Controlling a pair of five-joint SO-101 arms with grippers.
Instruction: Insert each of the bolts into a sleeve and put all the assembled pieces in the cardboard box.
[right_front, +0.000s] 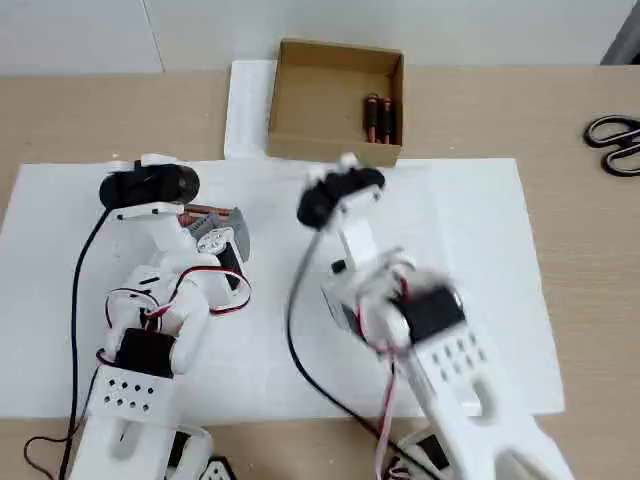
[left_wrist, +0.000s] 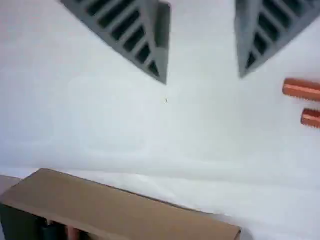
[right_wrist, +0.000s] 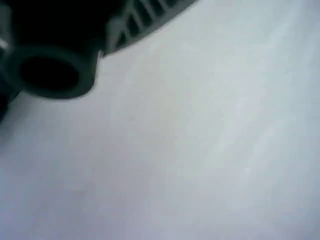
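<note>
Wood-toned surface, its near and middle part covered by a white foam sheet. The brown, open-topped cardboard box stands at the middle of the far edge, touching the sheet's far border. The left gripper is released: its grey ribbed jaws are spread apart over the sheet toward the left edge, holding nothing. The right gripper is near the centre of the surface, well short of the box; whether it is clenched cannot be told. Black-handled scissors lie at the right edge. Two assembled pieces, dark with copper-coloured ends, lie side by side along the box wall nearer the right edge. Two copper-coloured bolts lie parallel on the sheet just beside the left gripper. A black sleeve with a round bore sits close against the right gripper.
</note>
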